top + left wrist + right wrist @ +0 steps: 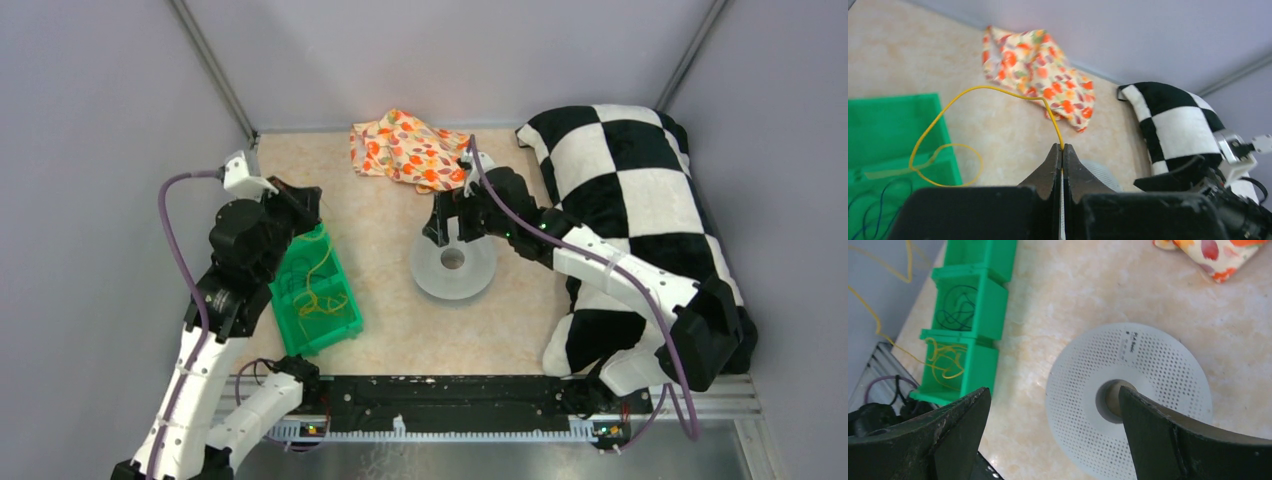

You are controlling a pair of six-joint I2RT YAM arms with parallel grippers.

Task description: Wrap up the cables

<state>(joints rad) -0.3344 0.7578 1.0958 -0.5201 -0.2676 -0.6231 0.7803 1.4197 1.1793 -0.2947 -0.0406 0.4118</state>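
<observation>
My left gripper (1062,148) is shut on a thin yellow cable (973,89), which loops from the fingertips back down into the green bin (893,117). In the top view this gripper (298,210) hovers over the far end of the bin (330,335), while more yellow strands (320,285) lie at the near end. The grey perforated spool (470,285) lies flat at the table's middle. My right gripper (1053,392) is open and empty high above the spool (1148,365), one finger by its centre hole. In the top view it (446,228) sits at the spool's far edge.
The bin's compartments (980,372) hold a yellow tangle (945,357) and dark blue wire (960,307). A leaf-patterned cloth (405,148) lies at the back. A black-and-white checkered cushion (630,190) fills the right side under the right arm.
</observation>
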